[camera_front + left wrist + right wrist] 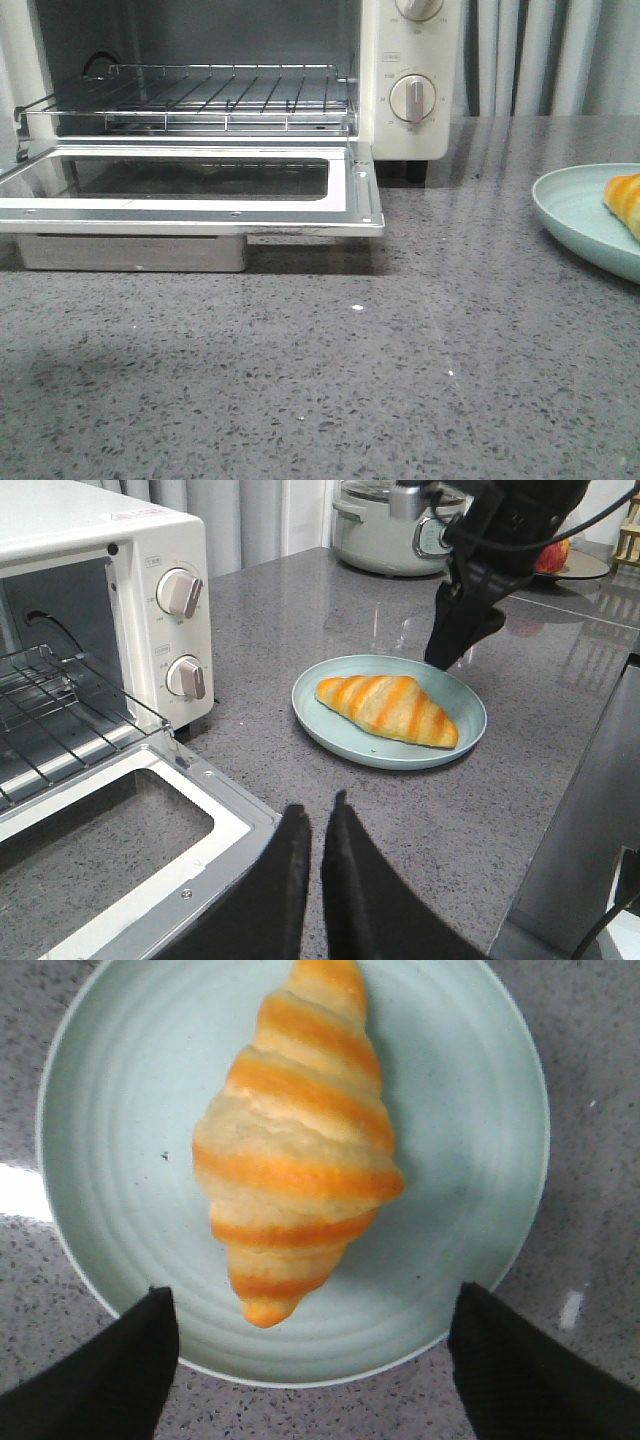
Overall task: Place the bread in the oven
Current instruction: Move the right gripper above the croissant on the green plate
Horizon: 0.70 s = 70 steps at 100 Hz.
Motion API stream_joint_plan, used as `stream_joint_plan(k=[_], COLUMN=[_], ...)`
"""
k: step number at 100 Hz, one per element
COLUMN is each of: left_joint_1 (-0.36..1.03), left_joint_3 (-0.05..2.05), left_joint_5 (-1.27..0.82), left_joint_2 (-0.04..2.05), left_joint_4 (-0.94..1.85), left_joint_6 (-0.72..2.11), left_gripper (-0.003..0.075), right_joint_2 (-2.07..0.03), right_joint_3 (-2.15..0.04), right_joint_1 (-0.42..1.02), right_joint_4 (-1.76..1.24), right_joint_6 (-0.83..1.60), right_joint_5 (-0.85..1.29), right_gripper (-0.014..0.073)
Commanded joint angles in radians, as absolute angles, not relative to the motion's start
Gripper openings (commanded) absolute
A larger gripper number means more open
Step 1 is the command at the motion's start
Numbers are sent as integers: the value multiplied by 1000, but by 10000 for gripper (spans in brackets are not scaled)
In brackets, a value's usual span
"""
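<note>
The bread [300, 1140], a golden-orange croissant with cream stripes, lies on a pale green plate [120, 1110]. My right gripper [310, 1310] hangs over it, open wide, one tapered end between the spread fingers; it holds nothing. In the left wrist view the bread [388, 705] and plate [320, 725] sit to the right of the cream-white oven [100, 530], with the right gripper [452, 640] above the plate's far rim. The oven's door [190, 205] is dropped open and the wire rack [200, 95] is bare. My left gripper [317, 810] is shut and empty near the door's corner.
The grey speckled counter [400, 380] stretches in front of the oven. In the front view only the plate's edge [575, 215] and a bread tip [625, 200] show at far right. A metal cooker [390, 525] and a dish with fruit [555, 555] stand at the back.
</note>
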<state>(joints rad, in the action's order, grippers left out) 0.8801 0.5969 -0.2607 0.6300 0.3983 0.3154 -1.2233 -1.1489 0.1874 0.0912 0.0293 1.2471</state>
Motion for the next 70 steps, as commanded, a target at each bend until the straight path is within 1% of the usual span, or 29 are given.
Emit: stream_joint_plan(k=[1, 33, 66, 70], left_joint_1=[886, 886, 886, 886], left_joint_3=[632, 632, 632, 632], left_joint_5=[-197, -194, -181, -181], left_joint_2=[627, 627, 627, 627], left_joint_4=[406, 406, 404, 404], left_joint_6=[308, 308, 308, 308], left_gripper=[-20, -20, -20, -20], right_joint_2=[-1230, -1316, -1431, -1447], right_joint_3=[-1155, -1144, -1144, -1144], right_joint_1=[174, 174, 174, 174], right_joint_4=[94, 43, 45, 45], right_joint_6=[23, 23, 23, 23], right_joint_5=[1219, 1104, 1068, 1075], right_gripper=[510, 510, 509, 498])
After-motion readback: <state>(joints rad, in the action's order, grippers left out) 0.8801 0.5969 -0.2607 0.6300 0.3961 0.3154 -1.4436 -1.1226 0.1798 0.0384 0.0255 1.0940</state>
